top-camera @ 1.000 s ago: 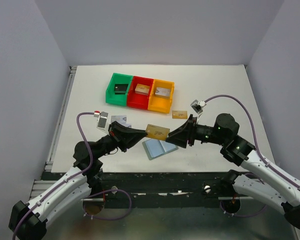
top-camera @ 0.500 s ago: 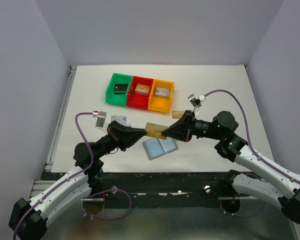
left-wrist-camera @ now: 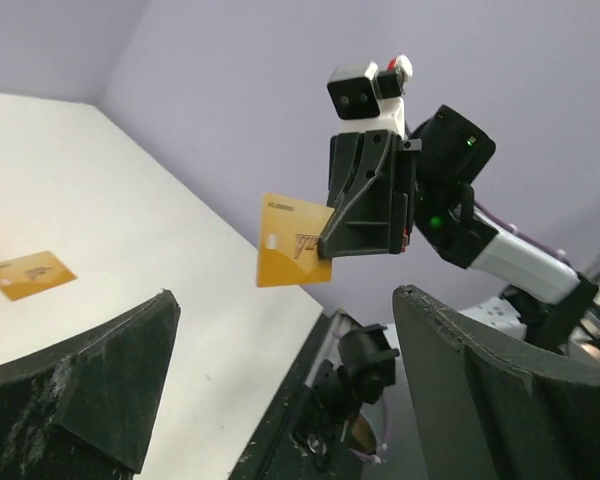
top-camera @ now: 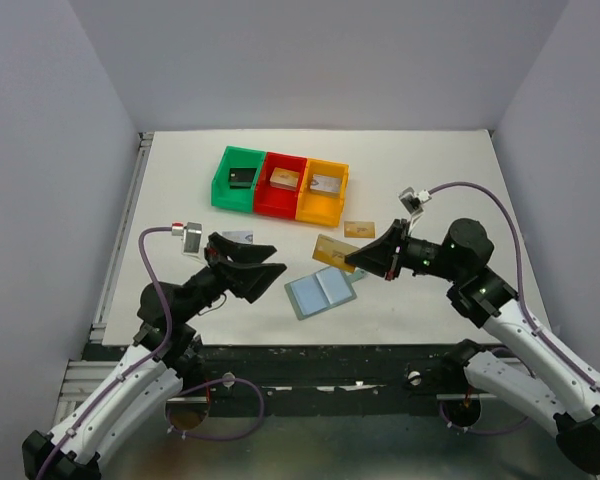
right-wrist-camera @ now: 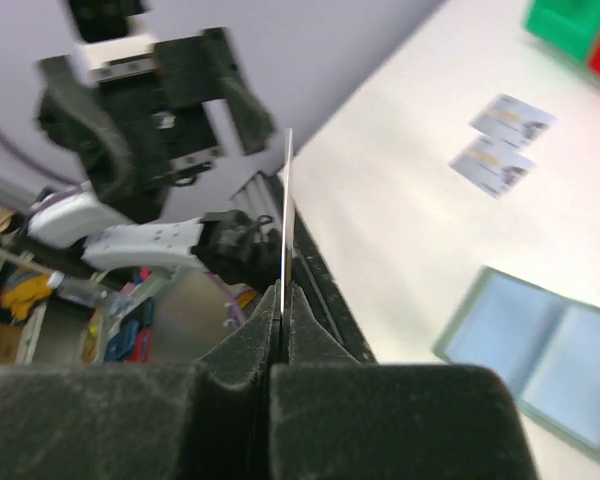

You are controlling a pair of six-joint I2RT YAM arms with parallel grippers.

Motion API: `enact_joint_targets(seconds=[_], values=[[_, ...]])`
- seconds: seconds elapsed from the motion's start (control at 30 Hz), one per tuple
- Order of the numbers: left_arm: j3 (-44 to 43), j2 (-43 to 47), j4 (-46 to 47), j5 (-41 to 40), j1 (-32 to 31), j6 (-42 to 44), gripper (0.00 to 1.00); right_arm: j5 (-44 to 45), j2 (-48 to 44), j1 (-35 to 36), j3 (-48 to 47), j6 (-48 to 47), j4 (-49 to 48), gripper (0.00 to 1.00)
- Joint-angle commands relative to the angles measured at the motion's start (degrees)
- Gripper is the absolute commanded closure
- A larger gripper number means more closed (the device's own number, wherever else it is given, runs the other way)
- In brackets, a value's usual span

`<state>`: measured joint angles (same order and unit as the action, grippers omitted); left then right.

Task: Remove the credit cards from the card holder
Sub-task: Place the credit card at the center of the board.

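Card holder [top-camera: 320, 291] lies open flat on table [top-camera: 460, 180], toward near edge, between my two arms. Pockets look pale and bare from above; can't tell if a card hides inside.

Risks, biggest first:
- L gripper [top-camera: 277, 258]: jaws wide, holding nothing, near R gripper [top-camera: 352, 259] w/ little room between. If either arm swings across w/o clearing, fingers clash and knock the card loose.
- R jaws are pinched tight on gold card [top-camera: 332, 252], by one short edge only, w/ card held clear of table. It's thin and slick w/ a long overhang. A quick wrist turn prob. makes it pivot or slide out. It'd drop onto holder or go off near edge.

Around:
- Green bin [top-camera: 238, 178], red bin [top-camera: 282, 183] and orange bin [top-camera: 323, 192] sit in a row at far side, a small block in each. Well apart, not in the way.
- 2nd gold card [top-camera: 359, 229] lies on table just beyond R gripper.
- Two grey cards [right-wrist-camera: 490, 165] lie on L side, partly under L arm from above.
- Set-down spot should miss these, else cards stack.
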<state>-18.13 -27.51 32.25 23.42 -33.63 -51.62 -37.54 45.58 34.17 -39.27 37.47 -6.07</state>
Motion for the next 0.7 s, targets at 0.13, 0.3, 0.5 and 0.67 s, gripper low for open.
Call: enact_joint_targets(seconds=[0.13,0.3,0.5,0.67], values=[[-1.29,6.76,-25.03,-14.53,1.99,2.84,0.02,6.33,10.47,-13.15,-1.34,-7.14,18.54,1.0],[0.02,5.98,-26.54,-14.37,1.9,1.52,0.03,9.32,21.72,-17.2,-2.92,-11.36,19.16,1.0],[1.08,4.31,-25.49,-12.88,1.99,1.25,0.04,8.1,33.5,-19.41,-7.39,-14.09,17.49,1.0],[2.22,3.78,-23.38,-11.91,2.07,0.99,0.04,7.31,40.45,-20.28,-9.95,-14.36,15.3,1.0]])
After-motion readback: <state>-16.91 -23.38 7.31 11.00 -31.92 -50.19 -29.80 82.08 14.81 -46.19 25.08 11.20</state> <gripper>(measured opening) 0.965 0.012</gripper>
